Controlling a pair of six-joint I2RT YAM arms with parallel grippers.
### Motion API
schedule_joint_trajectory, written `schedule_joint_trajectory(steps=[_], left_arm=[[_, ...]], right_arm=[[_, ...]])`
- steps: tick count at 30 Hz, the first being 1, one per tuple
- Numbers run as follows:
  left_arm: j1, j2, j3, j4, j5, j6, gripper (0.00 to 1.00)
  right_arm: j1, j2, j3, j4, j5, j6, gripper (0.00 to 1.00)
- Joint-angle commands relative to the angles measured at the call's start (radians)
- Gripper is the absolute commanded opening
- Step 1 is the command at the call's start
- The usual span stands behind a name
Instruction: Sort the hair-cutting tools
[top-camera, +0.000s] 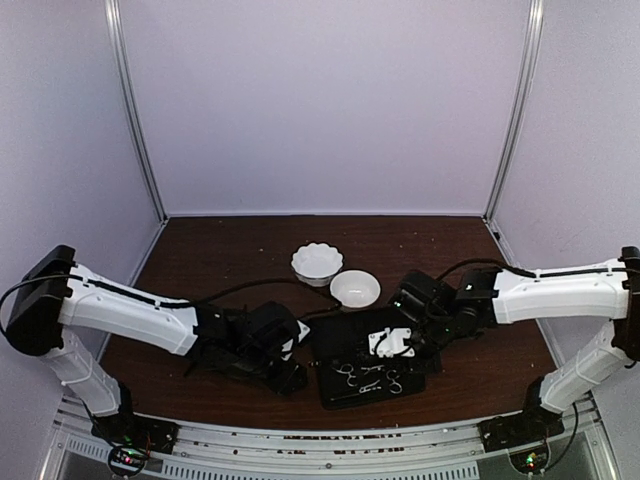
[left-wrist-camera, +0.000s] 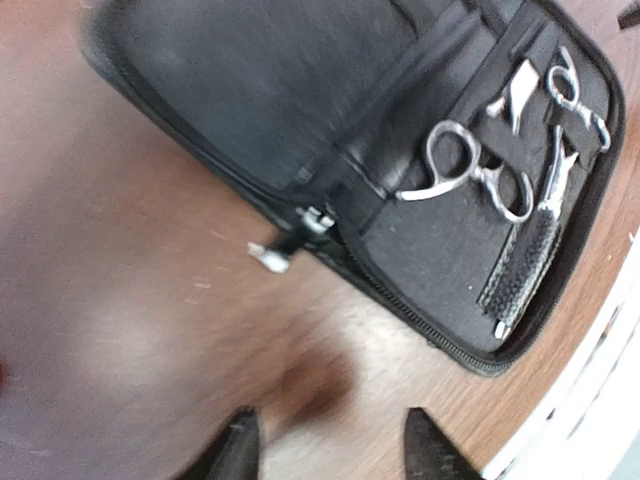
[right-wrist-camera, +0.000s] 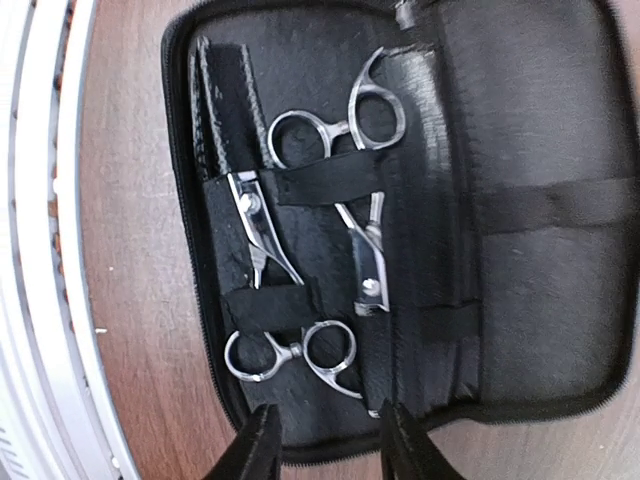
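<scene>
Right wrist view: two scissors (right-wrist-camera: 262, 235) are being held under straps (right-wrist-camera: 325, 180) inside the open case (right-wrist-camera: 520, 120). Right gripper (right-wrist-camera: 320, 425) is being held spread above the case's edge, left gripper (left-wrist-camera: 325, 430) spread beside the case.

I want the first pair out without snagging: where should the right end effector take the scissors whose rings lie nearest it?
Grip the finger rings of those scissors, coming from the end of the case where the right end effector hovers. The rings lie exposed beyond the elastic strap. The rest is tucked under it, so pulling ring-first along their length should probably free them.
</scene>
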Motion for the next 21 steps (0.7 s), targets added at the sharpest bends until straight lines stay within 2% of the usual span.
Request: schedule_joint_trajectory(steps=[1,3,7,15,21], left_arm=[[-0.001,-0.085,0.025,-0.097,-0.177,0.005,0.59],[0.017,-0.087,0.056,-0.135,-0.29,-0.032,0.68],[0.056,-0.071,0.128,-0.154,-0.399,-0.096,0.72],[0.06,-0.087,0.153,-0.137,-0.437,-0.121,0.72],[0.06,-0.114,0.143,-0.144,-0.442,-0.112,0.72]], right_arm=[[-0.005,-0.078,-0.058,0.005,-0.058,-0.053,0.39],[0.018,-0.067,-0.07,0.027,-0.082,-0.052,0.38],[0.072,-0.017,-0.044,0.029,-0.075,-0.066,0.38],[0.127,0.065,-0.015,0.036,-0.084,-0.065,0.38],[0.147,0.113,-0.005,0.065,-0.028,-0.046,0.37]])
